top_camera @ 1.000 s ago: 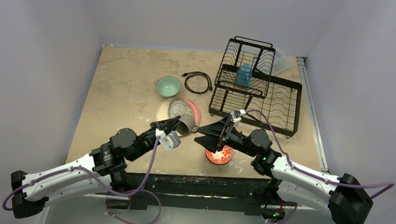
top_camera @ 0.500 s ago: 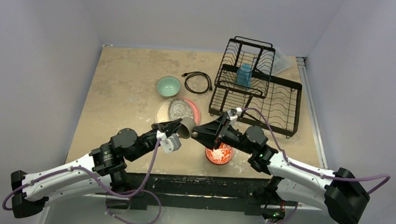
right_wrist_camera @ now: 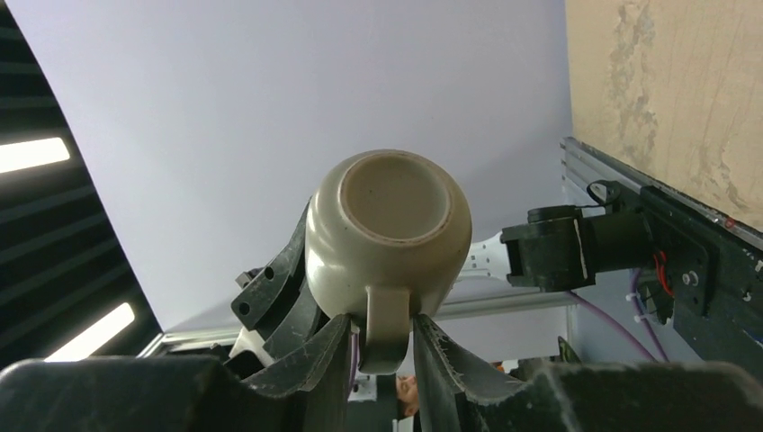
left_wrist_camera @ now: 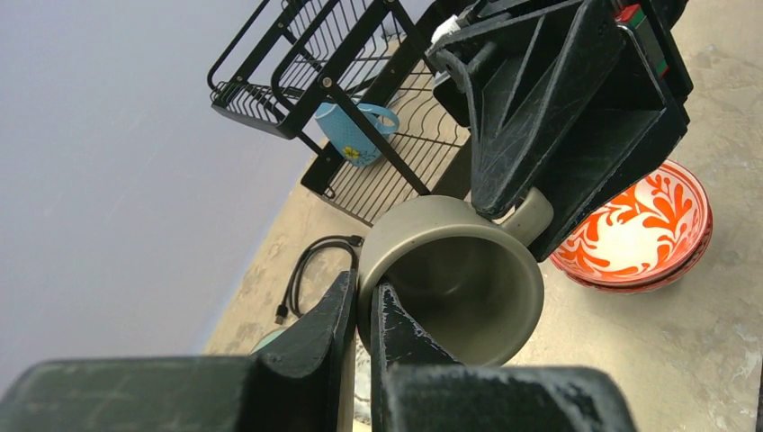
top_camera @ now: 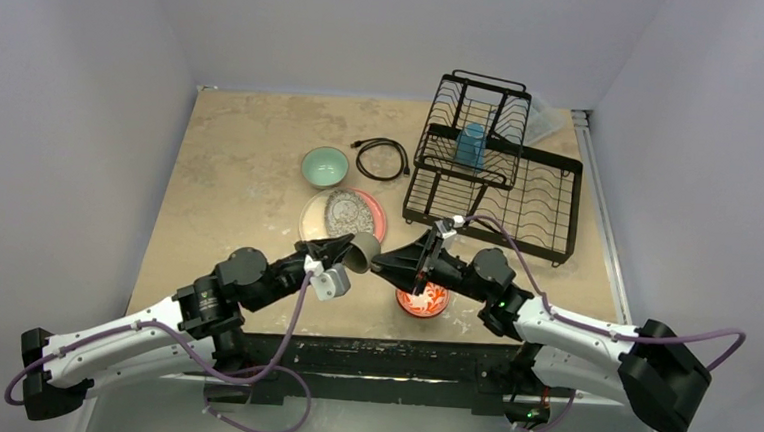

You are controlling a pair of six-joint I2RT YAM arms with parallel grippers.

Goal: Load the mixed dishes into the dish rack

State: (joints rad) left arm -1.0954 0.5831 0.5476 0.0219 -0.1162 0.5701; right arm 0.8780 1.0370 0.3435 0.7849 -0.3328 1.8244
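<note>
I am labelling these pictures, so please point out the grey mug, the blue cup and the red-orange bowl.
grey mug [left_wrist_camera: 468, 288]: left wrist view, on its inside wall.
blue cup [left_wrist_camera: 340, 135]: left wrist view, on its outer side.
red-orange bowl [left_wrist_camera: 643, 225]: left wrist view, on its patterned inside.

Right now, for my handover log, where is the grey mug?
In the top view the mug is held near the front centre, between both arms: left fingers pinch its rim, right fingers flank its handle, beside the red bowls.
</note>
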